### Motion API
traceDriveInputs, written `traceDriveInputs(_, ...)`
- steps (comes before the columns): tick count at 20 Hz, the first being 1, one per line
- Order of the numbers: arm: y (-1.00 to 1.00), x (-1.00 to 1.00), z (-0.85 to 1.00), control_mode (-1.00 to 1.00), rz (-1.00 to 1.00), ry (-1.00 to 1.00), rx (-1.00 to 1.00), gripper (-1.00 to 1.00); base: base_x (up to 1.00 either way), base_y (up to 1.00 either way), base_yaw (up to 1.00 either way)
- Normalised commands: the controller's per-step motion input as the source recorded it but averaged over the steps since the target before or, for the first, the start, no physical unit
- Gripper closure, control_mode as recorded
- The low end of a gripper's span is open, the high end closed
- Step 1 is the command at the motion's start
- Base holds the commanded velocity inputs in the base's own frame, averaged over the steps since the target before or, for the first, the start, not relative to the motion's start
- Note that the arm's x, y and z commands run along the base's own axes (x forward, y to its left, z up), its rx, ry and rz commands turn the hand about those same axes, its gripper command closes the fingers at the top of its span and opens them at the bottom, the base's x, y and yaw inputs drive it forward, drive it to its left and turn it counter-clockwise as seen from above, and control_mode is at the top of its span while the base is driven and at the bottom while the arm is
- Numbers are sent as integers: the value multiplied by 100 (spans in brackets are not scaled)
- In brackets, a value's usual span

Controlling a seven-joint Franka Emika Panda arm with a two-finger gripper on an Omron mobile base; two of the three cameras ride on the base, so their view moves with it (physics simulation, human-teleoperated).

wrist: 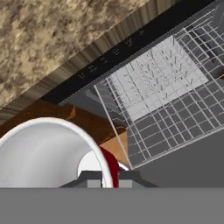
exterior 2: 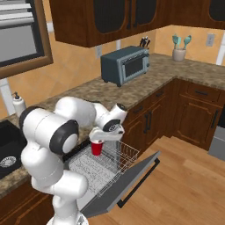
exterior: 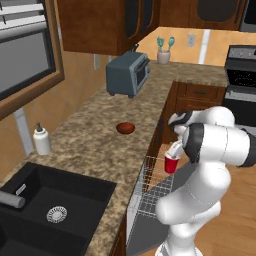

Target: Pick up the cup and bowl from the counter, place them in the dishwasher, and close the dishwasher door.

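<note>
My gripper (exterior: 174, 149) is shut on the rim of the red cup (exterior: 171, 164), which hangs upright just above the pulled-out grey wire rack (exterior: 151, 189) of the dishwasher. From the right, the cup (exterior 2: 96, 148) hangs under the gripper (exterior 2: 100, 139) over the rack (exterior 2: 107, 163), and the dishwasher door (exterior 2: 137, 175) lies dropped open. In the hand view the cup's white rim (wrist: 41, 146) is close at lower left, with the rack (wrist: 168, 89) beyond it. The dark reddish-brown bowl (exterior: 125, 128) sits on the granite counter (exterior: 85, 145), left of the gripper.
A blue-grey toaster oven (exterior: 128, 74) stands further back on the counter, with a utensil holder (exterior: 163, 54) in the corner. A soap bottle (exterior: 41, 140) and a black sink (exterior: 47, 212) are at the near left. A black range (exterior: 242, 85) is at the right, above wooden floor (exterior 2: 189, 176).
</note>
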Motion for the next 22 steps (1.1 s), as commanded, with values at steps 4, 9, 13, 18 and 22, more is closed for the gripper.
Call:
traceDriveInputs(4,-61,37,-28,-100,30,-21,5,100,0,0,0)
traceDriveInputs(9,-48,45,-43,-100,15,-24,6,100,0,0,0)
traceDriveInputs(13,-32,52,-39,-100,12,-15,6,100,0,0,0)
traceDriveInputs(18,3,60,-41,-100,6,-3,1,100,0,0,0)
traceDriveInputs(22,22,60,-49,-100,0,-1,0,100,0,0,0)
